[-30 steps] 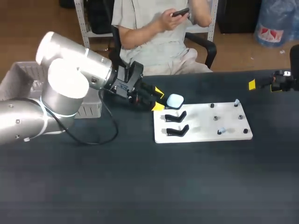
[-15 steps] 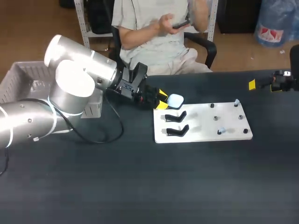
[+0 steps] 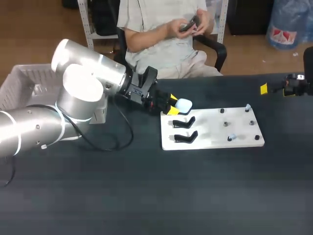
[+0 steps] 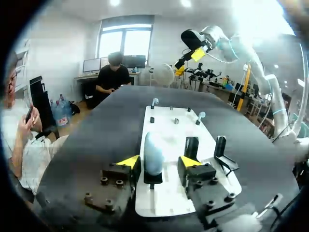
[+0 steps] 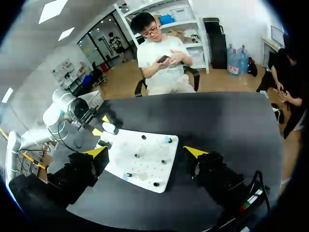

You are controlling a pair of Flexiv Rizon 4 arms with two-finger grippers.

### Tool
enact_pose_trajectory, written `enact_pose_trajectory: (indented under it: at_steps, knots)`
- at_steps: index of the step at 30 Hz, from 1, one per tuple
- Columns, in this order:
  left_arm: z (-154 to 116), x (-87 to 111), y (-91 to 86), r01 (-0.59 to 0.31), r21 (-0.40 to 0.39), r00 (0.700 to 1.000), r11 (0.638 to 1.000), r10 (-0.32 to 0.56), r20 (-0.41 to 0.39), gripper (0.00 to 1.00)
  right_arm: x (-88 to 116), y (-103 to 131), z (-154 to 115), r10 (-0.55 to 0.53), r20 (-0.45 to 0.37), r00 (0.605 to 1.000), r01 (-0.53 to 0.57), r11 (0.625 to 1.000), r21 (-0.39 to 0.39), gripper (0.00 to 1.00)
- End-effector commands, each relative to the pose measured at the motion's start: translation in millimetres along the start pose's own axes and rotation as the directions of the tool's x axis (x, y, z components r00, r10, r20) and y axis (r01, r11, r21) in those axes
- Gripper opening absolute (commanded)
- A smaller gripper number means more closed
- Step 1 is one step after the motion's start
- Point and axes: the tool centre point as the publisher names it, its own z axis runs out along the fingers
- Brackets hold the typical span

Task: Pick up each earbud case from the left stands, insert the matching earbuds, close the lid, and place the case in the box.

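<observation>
Since your left gripper's [image 3: 172, 105] fingers [image 4: 127, 162] are spread, with the earbud case [image 4: 153, 153] upright between them at the board's [image 4: 166, 205] far left corner, you need only close.

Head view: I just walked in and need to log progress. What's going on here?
The left tool is open around a pale blue earbud case on the rear stand of the white board, not yet gripping it. The two nearer black stands are empty, and two earbuds sit on the board's pegs. The right tool hangs open at the right edge of the table, holding nothing.
</observation>
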Motion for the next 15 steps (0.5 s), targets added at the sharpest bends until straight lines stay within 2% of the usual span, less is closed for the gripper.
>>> enact_pose_trajectory:
  at_steps: [1,10,15]
  knots:
    - [4.7,2.1,2.9,-0.001,0.002,1.0,1.0,0.001,0.005,0.5,0.0,0.2,-0.2,0.0,-0.001,1.0,0.0,1.0,0.002,1.0]
    - [10.9,0.8,4.6,0.0,-0.008,1.0,1.0,0.0,0.014,0.55,0.0,0.2,-0.2,0.0,-0.001,1.0,0.0,1.0,0.002,1.0]
    - [13.6,1.1,6.7,-0.001,-0.011,1.0,1.0,0.001,0.015,0.55,0.0,0.2,-0.2,0.0,-0.001,1.0,0.0,1.0,0.002,1.0]
